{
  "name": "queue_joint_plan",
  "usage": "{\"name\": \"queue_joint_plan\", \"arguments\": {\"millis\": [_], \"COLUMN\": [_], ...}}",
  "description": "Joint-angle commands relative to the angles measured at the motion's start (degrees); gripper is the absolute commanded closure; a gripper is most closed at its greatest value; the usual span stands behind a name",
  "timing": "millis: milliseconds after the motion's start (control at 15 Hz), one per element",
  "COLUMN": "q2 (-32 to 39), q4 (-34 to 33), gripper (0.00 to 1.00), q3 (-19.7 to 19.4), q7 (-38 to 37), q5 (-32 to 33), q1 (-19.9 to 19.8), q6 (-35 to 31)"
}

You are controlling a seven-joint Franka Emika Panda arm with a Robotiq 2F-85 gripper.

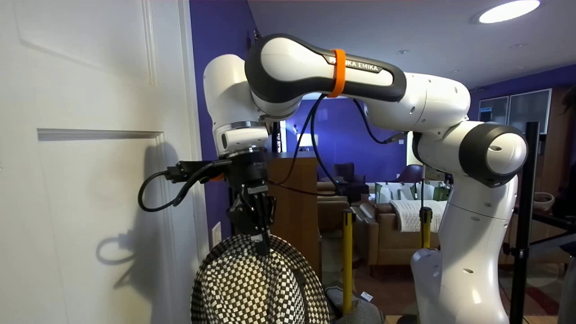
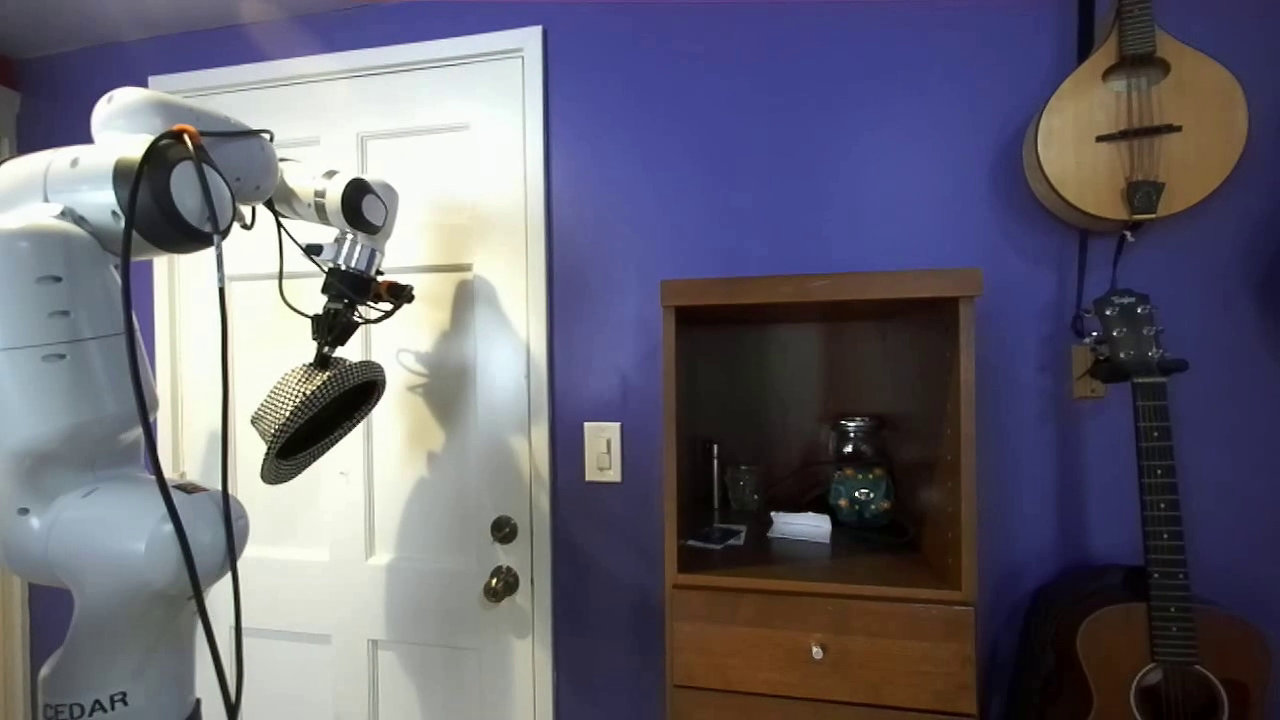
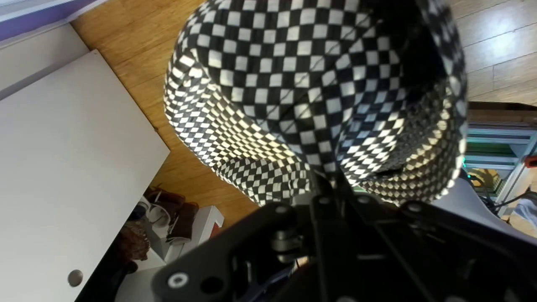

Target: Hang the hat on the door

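In an exterior view, the bottom edge cuts off the hat (image 1: 254, 285) and the door (image 1: 92, 180).

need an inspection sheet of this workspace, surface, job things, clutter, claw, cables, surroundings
Surface: wooden floor below, in the wrist view
Job's things: checkered hat held in the air, not yet hung on the white door, which looks shut
Clutter: white papery item and patterned container inside the wooden cabinet
Claw: shut on the hat
Cables: black cables loop near the claw and hang by the robot arm
Surroundings: purple wall, light switch, guitar
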State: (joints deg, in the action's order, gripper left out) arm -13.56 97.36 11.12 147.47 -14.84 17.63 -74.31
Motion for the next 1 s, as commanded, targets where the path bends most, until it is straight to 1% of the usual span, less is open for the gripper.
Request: {"name": "queue_joint_plan", "arguments": {"millis": [0, 400, 467, 600, 933], "q2": [0.16, 0.24, 0.07, -0.29, -0.32], "q4": [-0.31, -0.28, 0.21, 1.29, 1.50], "gripper": [0.96, 0.96, 0.96, 0.96, 0.96], "q3": [0.40, 0.40, 0.34, 0.26, 0.24], "q7": [-0.01, -0.23, -2.46, -4.37, -5.06], "q5": [-0.06, -0.17, -1.04, -1.65, -1.79], "q1": [-0.44, -0.48, -0.60, -0.71, -0.77], "q6": [0.21, 0.06, -1.99, -4.33, -4.58]}}
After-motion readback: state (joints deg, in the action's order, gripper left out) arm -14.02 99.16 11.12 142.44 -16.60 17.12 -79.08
